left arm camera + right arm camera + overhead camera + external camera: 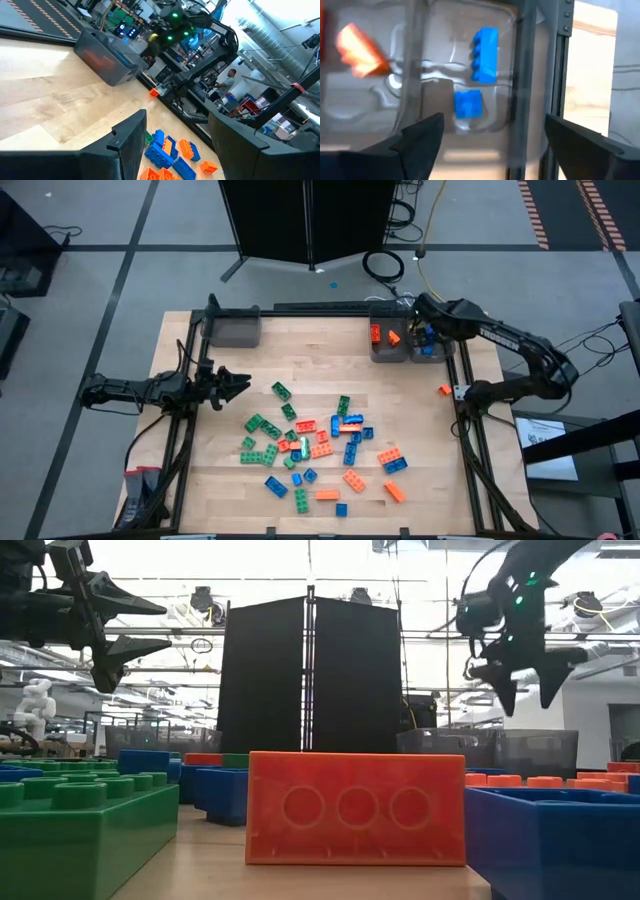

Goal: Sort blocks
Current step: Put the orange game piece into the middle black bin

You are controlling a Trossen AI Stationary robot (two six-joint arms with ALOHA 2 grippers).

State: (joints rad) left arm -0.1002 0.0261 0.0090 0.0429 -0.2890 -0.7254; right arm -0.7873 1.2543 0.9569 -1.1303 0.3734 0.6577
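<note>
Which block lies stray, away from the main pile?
Start at the bins on the table's far right. Nearer along the right edge, beside the arm's base, one small orange block lies alone on bare wood, well apart from the mixed pile.

A grey tiled floor (80, 290) with dark seams surrounds the light wooden table (330, 365). A tall black panel (310, 670) stands just beyond the table's far edge, cables coiled on the floor beside it. Farther back, bright ceiling lights shine over cluttered workbenches, where a person (227, 82) sits.
</note>
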